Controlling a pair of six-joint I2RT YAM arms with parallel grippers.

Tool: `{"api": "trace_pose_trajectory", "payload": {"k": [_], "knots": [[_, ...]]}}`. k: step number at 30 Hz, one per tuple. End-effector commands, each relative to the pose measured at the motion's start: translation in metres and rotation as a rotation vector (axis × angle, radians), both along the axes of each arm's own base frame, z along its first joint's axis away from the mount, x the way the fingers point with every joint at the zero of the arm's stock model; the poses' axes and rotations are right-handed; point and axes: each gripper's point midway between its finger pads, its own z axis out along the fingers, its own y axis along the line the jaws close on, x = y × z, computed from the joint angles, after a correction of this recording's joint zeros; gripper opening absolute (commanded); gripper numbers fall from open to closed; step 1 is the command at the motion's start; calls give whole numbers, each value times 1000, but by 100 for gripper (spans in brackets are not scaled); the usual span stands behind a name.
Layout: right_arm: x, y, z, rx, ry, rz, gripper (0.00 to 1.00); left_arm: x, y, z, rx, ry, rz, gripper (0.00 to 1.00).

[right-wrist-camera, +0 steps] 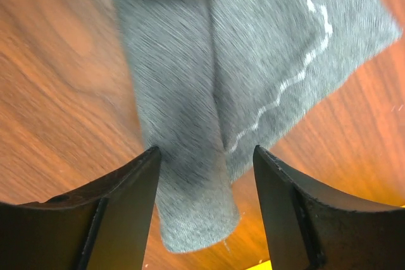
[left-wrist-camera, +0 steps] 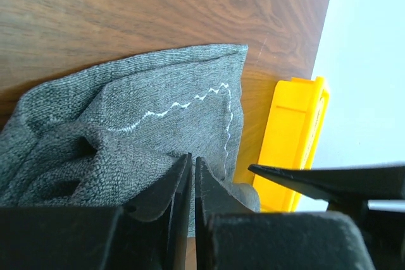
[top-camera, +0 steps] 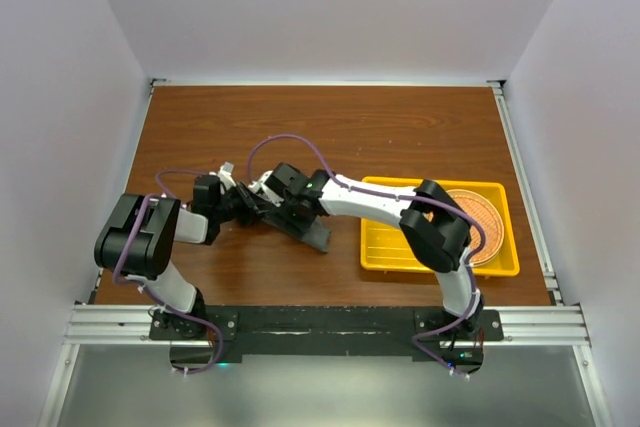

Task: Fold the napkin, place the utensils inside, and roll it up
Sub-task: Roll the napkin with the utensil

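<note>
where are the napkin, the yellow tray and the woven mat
napkin (left-wrist-camera: 177, 86): left wrist view, flat grey cloth above the stitched line
yellow tray (top-camera: 385, 247): top view, bare floor at its left end
woven mat (top-camera: 490, 219): top view, right part showing past the arm

Both arms bend inward, wrists nearly meeting. The left gripper (left-wrist-camera: 192, 159) pinches the napkin (left-wrist-camera: 158, 99); the right gripper (right-wrist-camera: 205, 151) stands with jaws wide apart.

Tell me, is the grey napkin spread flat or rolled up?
Partly rolled: the right wrist view shows the napkin as a tube inside the open right gripper, one stitched corner lying loose.
</note>
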Motion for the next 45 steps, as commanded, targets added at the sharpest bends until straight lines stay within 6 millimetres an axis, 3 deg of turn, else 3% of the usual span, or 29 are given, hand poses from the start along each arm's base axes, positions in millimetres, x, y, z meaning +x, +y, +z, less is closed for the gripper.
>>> {"api": "trace_pose_trajectory", "payload": {"k": [1,7,13,14,15,18,22,27,29,30,32,33,36,37,39,45], "knots": [[12,32,4,-27,-121,86,66,-36,16,-44,119,207,1,14],[5,58,-7,-14,-107,114,67,-42,14,-44,101,242,0,14],[15,39,-34,-92,-172,51,62,-49,14,-44,91,274,-5,14],[17,37,-35,-95,-183,38,58,-49,14,-43,91,273,-5,15],[14,36,-39,-90,-171,32,44,-47,13,-39,90,263,-5,15],[7,42,-43,-59,-134,47,18,-40,15,-28,104,230,-5,21],[-10,54,-48,7,18,84,5,-18,25,1,152,137,8,31],[-33,68,-51,174,340,52,3,0,56,39,226,26,59,39],[-39,70,-42,301,532,-3,2,-4,68,42,255,41,77,40],[-34,66,-43,359,603,-29,2,-2,70,50,260,16,85,41],[-50,70,-32,450,803,-47,2,-3,72,58,264,-9,91,41],[-50,66,-37,467,862,-65,2,-4,71,60,259,-17,87,41],[-55,62,-39,476,965,-92,3,-7,62,60,201,-37,65,42],[-57,59,-48,462,995,-111,3,-3,58,67,172,-84,52,41],[-55,52,-59,447,1010,-148,3,-9,54,55,136,-51,54,41],[-48,37,-84,423,1016,-248,4,-8,39,48,70,-66,37,39]]}}
